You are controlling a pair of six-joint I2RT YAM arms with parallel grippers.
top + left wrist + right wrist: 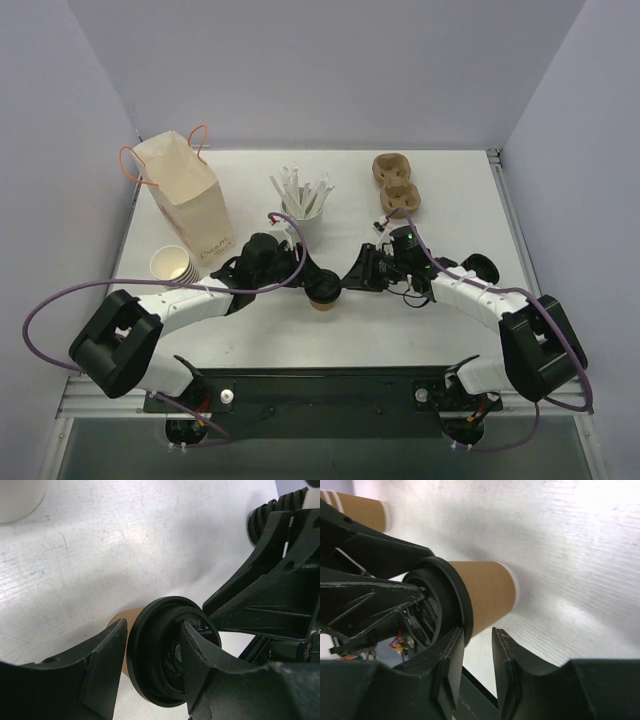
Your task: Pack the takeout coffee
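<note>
Takeout coffee (322, 293) upright on table, left tool (155, 640) part open at its lid; right tool (478, 636) narrow and empty just beside it.

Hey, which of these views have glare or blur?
Top view: even light, all sharp. Left wrist: table glares at top, near fingers dark and soft. Right wrist: table washed out upper right, cup fairly sharp, near fingers blurred.

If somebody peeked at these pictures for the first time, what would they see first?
Probably the small brown paper cup with a round black plastic lid in the middle of the white table, with the left end effector and right end effector both meeting at it. Next, the tall tan paper bag with orange handles standing at the back left.
</note>
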